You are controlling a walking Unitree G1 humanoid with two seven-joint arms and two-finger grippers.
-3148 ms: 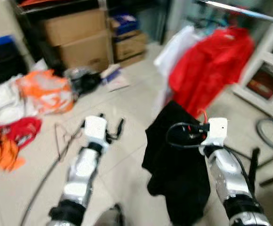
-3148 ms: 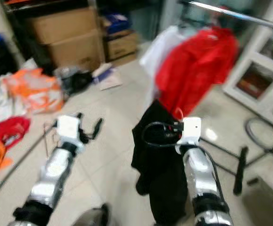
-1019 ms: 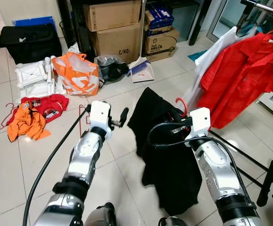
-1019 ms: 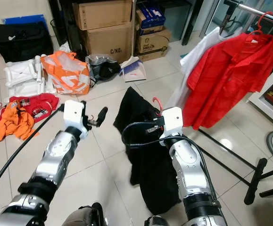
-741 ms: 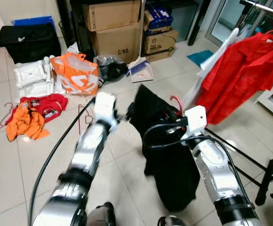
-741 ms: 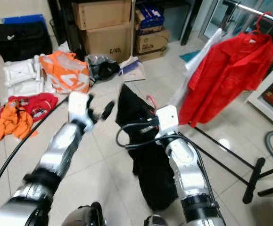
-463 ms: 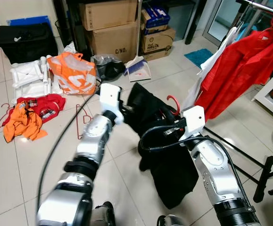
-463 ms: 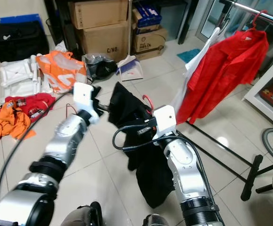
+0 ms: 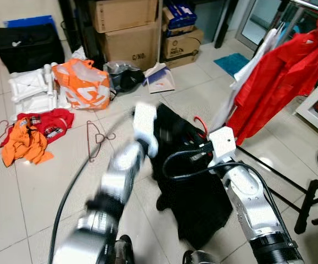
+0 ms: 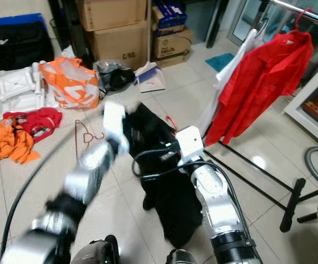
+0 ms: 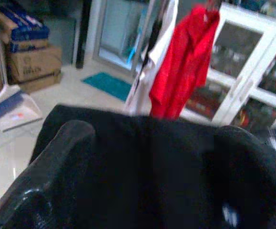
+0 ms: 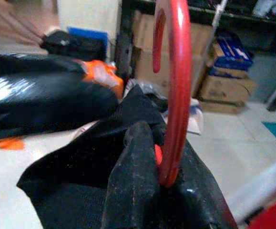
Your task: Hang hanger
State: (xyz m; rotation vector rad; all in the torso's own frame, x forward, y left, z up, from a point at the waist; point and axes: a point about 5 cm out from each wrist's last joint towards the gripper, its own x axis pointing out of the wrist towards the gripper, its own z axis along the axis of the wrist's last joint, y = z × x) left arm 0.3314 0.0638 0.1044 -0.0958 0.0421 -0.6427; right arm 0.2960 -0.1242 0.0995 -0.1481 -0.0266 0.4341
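The right gripper [image 12: 164, 183] pinches the red hanger [image 12: 172, 90], low in front of the robot, with a black shirt [image 9: 194, 198] hanging from it. The left gripper [image 9: 160, 127], blurred, touches the shirt; its fingers cannot be told.

Bare floor tiles [image 9: 32, 203] open at near left. Blocked ahead by hanging black garment [image 9: 194, 192]. At far right, red shirt [image 9: 279, 82] and white garment [image 9: 245, 77] crowding the rail; rack base bar [image 9: 307, 206] low across right floor. Boxes [image 9: 128, 30] at far.
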